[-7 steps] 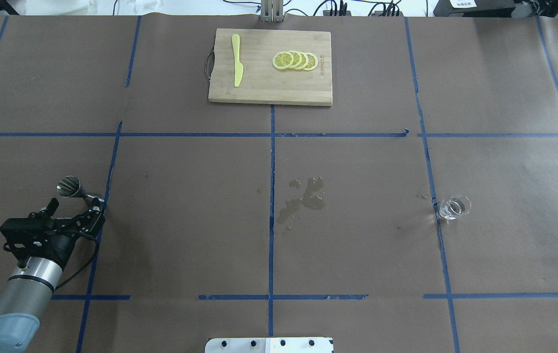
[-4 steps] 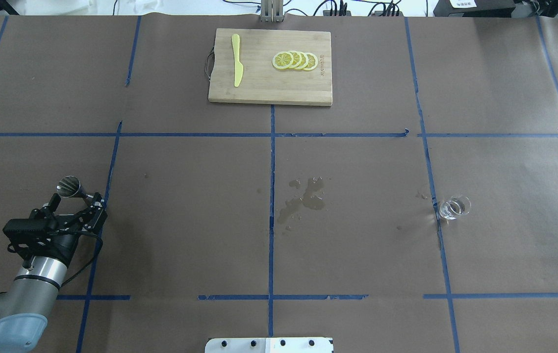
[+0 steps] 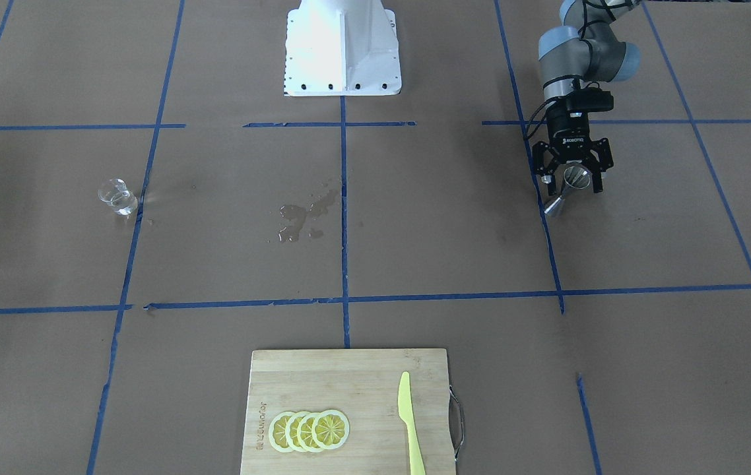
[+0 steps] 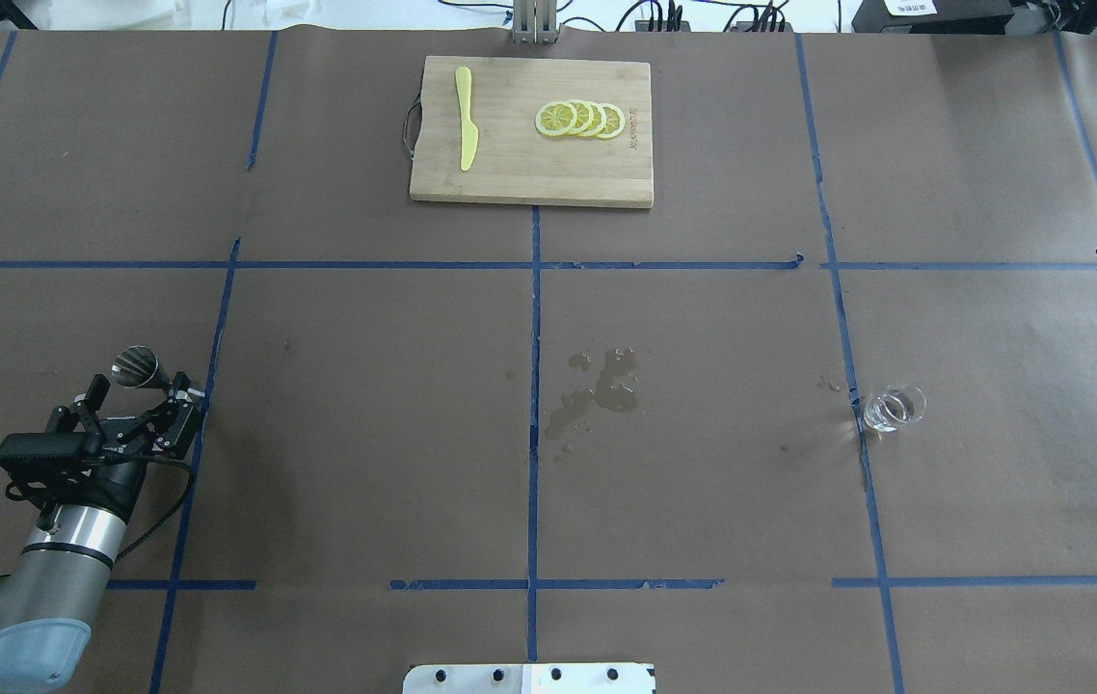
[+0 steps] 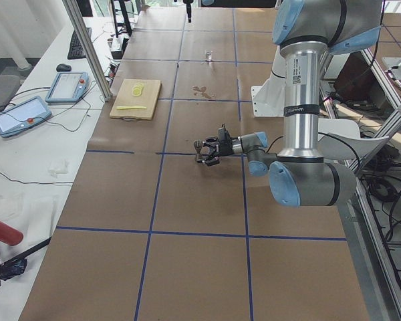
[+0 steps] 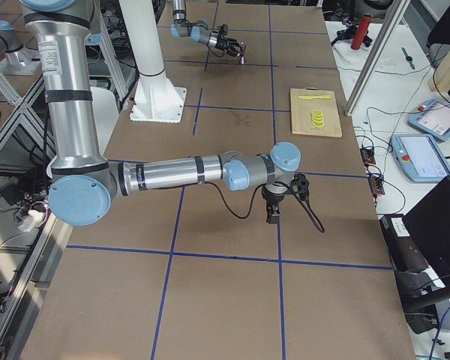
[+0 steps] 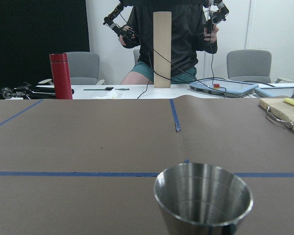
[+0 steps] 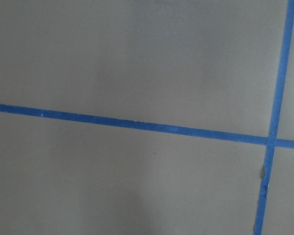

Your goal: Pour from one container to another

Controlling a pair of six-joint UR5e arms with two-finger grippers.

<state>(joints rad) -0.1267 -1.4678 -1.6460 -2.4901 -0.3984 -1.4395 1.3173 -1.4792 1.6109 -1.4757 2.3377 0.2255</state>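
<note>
Left jaws spread wide either side of steel jigger (image 7: 204, 203), not gripping; reads as pre-grasp alignment. Jigger upright on counter (image 4: 365, 434), robot's left. Glass cup (image 4: 891, 408) well apart, robot's right, so one must travel. Right jaws: open, empty.

Jigger (image 7: 203, 198) is brushed stainless, with a soft satin sheen. The cup (image 4: 893, 407) over at 3 o'clock is clear smooth glass. Worktop (image 4: 703, 501) is covered in matt brown paper with blue tape lines (image 4: 533, 482) and a wet, shiny patch (image 4: 597, 390) in the middle. Board (image 4: 529, 178) at 12 o'clock looks like pale matt wood, and the knife (image 4: 465, 118) on it is yellow plastic.
</note>
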